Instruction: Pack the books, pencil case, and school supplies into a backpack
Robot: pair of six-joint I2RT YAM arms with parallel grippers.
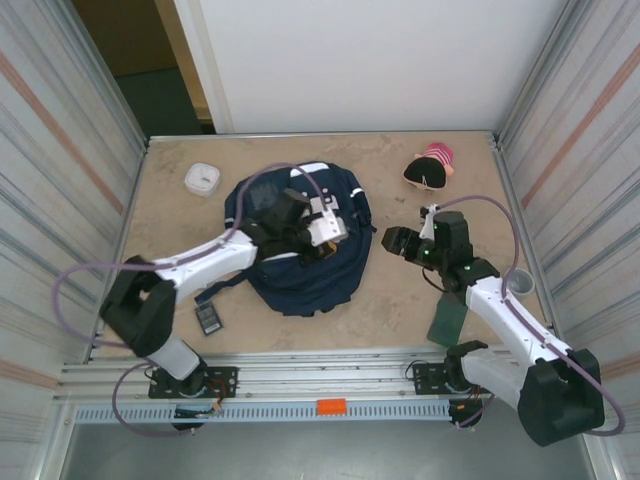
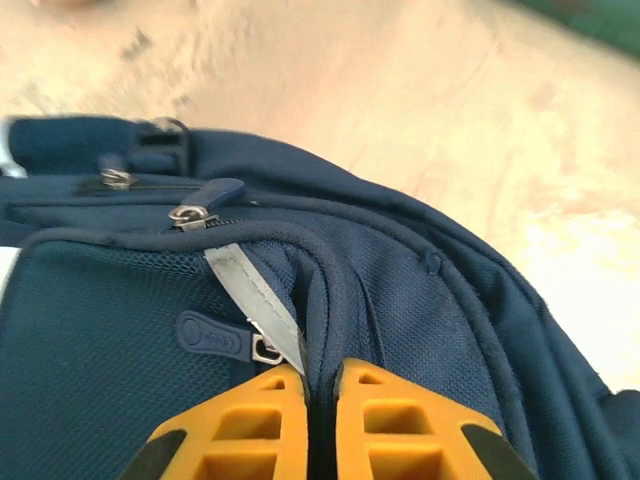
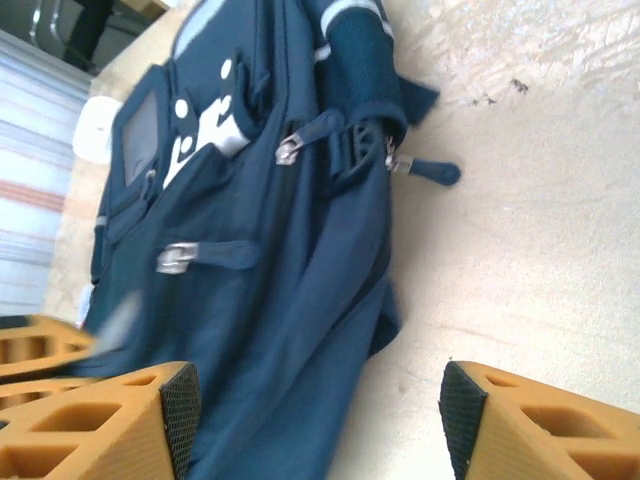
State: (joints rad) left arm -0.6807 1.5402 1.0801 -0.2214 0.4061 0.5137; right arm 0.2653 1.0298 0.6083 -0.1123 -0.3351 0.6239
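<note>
Left tool (image 2: 322,385), yellow fingers pressed together, pinches a seam ridge (image 2: 335,290) of the large navy fabric backpack (image 1: 300,280) lying mid tabletop (image 1: 385,312). Right tool (image 3: 320,400) gapes beside it. Probably soft, floppy cloth: grip seams or zipper tabs (image 2: 210,338).

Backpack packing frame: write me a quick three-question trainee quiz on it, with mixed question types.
1. True or false: the right claw is open.
2. What is the left claw shut on? A) the backpack B) a yellow book C) a white box
3. Fill in: the dark green book lies nearer the ___ claw.
Key: 1 true; 2 A; 3 right.
</note>
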